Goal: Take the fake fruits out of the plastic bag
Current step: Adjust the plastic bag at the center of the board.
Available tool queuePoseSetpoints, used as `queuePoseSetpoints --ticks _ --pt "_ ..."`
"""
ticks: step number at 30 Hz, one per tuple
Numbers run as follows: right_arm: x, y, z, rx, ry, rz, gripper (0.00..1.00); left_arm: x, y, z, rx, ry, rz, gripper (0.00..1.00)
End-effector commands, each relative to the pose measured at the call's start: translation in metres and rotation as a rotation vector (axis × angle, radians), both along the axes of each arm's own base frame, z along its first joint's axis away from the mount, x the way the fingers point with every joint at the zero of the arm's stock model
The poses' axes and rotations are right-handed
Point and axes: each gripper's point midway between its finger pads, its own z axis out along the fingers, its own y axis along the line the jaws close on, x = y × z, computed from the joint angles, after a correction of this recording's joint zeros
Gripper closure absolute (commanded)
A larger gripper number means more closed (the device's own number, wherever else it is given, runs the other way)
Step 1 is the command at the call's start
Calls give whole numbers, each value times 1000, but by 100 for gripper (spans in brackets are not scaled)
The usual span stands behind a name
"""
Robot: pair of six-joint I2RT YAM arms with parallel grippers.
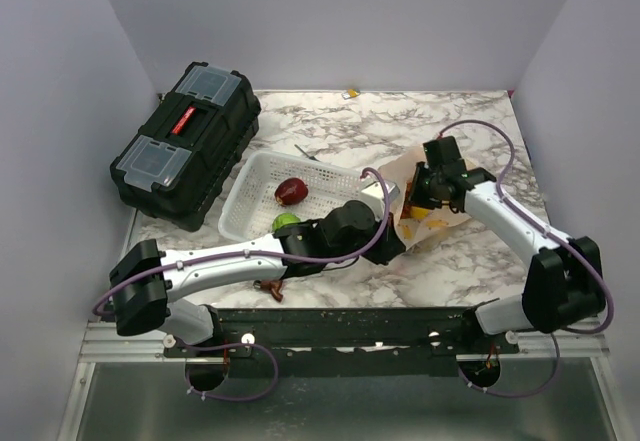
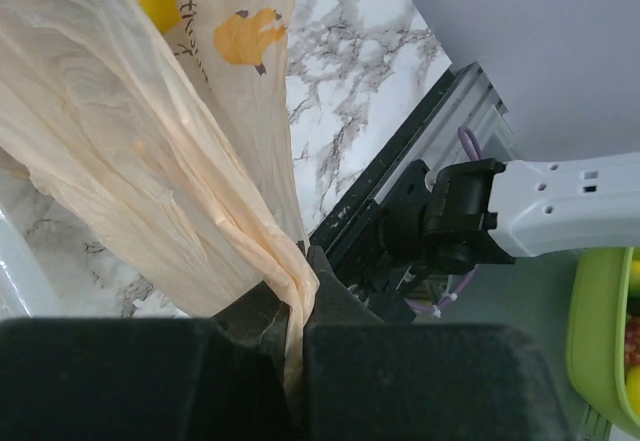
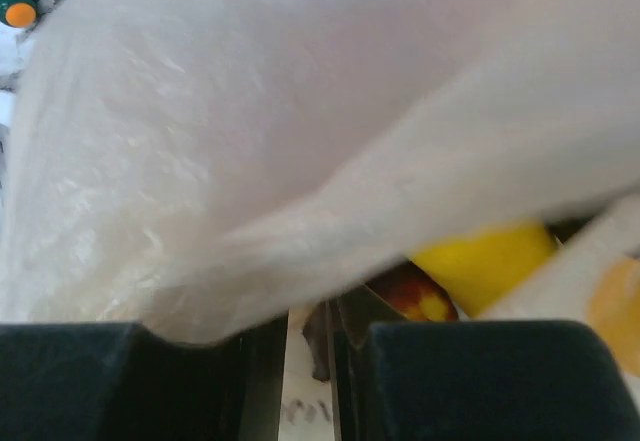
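The pale peach plastic bag [image 1: 432, 219] lies right of centre on the marble table. My left gripper [image 2: 293, 306] is shut on a bunched edge of the bag [image 2: 150, 151] and holds it up. A yellow fruit [image 2: 158, 6] shows at the bag's mouth. My right gripper [image 1: 420, 193] is at the bag's far side. In the right wrist view the bag film [image 3: 300, 131] drapes over its fingers [image 3: 262, 371], which stand a narrow gap apart. A yellow fruit [image 3: 490, 261] and a red-yellow fruit [image 3: 415, 299] lie just beyond them. A red fruit [image 1: 291, 191] and a green fruit [image 1: 286, 222] lie in the white basket.
The white perforated basket [image 1: 262, 173] stands left of the bag. A black toolbox [image 1: 190, 141] is at the far left. A small brown tap-shaped object [image 1: 270, 288] lies by the table's near edge. A green bin [image 2: 600, 331] stands off the table.
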Motion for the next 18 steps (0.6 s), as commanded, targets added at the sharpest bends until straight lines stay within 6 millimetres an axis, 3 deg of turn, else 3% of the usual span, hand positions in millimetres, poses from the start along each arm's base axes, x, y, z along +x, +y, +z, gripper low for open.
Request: queuePoseSetpoints --ticks 1,7,11,13,18 --pt "0 -7 -1 -135 69 -41 76 -7 -1 41 -79 -20 -32 100" --pt "-49 -43 -8 -224 134 -147 74 -6 4 43 -83 -21 -19 100" --pt "-77 -50 -35 -232 237 -205 72 -6 11 41 -88 -12 -11 100" --pt "-86 -61 -34 -271 293 -322 72 -7 18 41 -84 -14 -6 100" --pt "-92 -53 -39 -137 239 -414 70 -10 38 31 -67 -6 -13 100"
